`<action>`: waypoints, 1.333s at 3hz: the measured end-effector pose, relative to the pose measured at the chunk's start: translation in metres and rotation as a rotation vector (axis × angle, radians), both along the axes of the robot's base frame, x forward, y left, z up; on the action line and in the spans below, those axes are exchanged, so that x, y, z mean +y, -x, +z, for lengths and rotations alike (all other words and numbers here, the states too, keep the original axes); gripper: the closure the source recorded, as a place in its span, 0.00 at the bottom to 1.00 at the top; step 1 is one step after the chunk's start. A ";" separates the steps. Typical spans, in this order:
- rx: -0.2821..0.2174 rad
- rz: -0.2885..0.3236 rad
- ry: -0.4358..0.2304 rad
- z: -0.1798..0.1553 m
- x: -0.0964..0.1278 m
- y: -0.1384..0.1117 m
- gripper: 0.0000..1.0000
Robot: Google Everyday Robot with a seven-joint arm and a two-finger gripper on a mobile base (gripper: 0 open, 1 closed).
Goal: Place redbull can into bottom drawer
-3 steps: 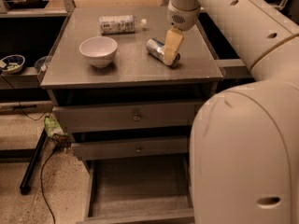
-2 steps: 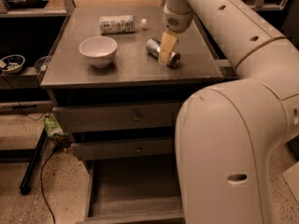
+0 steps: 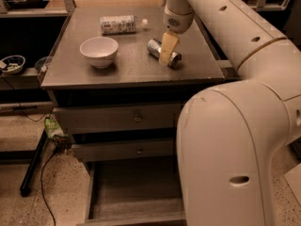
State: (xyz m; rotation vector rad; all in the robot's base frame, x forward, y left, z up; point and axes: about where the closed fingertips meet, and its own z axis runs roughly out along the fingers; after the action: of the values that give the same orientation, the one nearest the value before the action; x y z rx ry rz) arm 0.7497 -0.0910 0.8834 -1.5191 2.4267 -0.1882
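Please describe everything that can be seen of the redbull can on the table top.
The redbull can is a small, slim can of shiny silver metal. It lies on its side, slanted, on the grey table top, right of the white bowl. The tool sits over its middle and hides that part; only the two ends show. The bottom drawer stands open below, and the can is not yet in it.

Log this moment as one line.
gripper at redbull can | can lying on cabinet top | bottom drawer open
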 end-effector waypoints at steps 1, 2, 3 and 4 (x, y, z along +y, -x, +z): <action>0.011 0.004 -0.045 -0.004 0.004 -0.005 0.00; 0.028 0.009 -0.076 -0.012 0.009 -0.009 0.00; 0.041 0.014 -0.095 -0.019 0.013 -0.013 0.00; 0.052 0.015 -0.104 -0.026 0.015 -0.016 0.00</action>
State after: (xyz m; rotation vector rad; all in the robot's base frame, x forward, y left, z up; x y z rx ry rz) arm 0.7660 -0.0762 0.8578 -1.5136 2.4233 -0.0194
